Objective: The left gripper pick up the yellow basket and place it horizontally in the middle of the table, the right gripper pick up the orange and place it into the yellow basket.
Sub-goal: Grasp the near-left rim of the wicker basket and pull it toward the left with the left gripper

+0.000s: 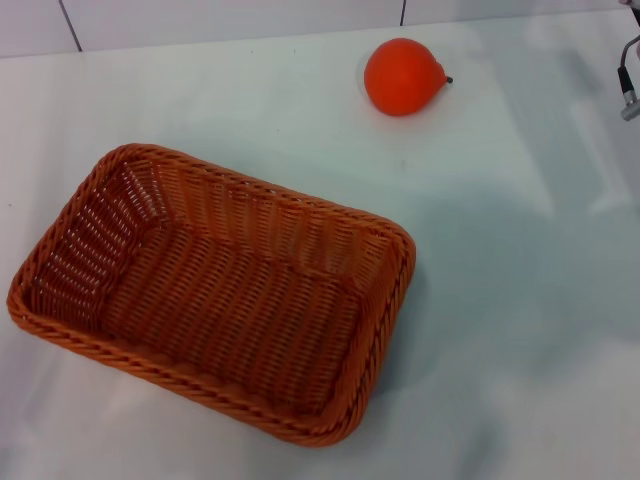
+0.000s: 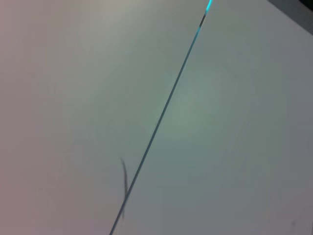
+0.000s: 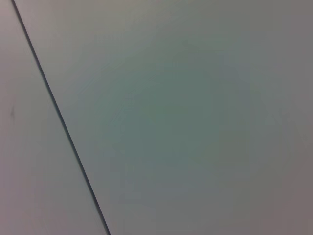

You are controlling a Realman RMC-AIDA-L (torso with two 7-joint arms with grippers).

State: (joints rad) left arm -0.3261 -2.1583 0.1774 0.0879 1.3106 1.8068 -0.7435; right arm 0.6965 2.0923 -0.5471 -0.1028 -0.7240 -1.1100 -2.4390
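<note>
The yellow basket, a large orange-brown woven wicker basket, lies empty on the white table at the left and middle of the head view, turned at a slant. The orange rests on the table at the back, to the right of centre, apart from the basket, its stem pointing right. Neither gripper's fingers show in any view. Only a small metal part of the right arm shows at the right edge of the head view. Both wrist views show only a bare white surface crossed by a thin dark seam.
A tiled wall with dark seams rises behind the table's far edge. A soft shadow falls on the table at the right, between the basket and the right edge.
</note>
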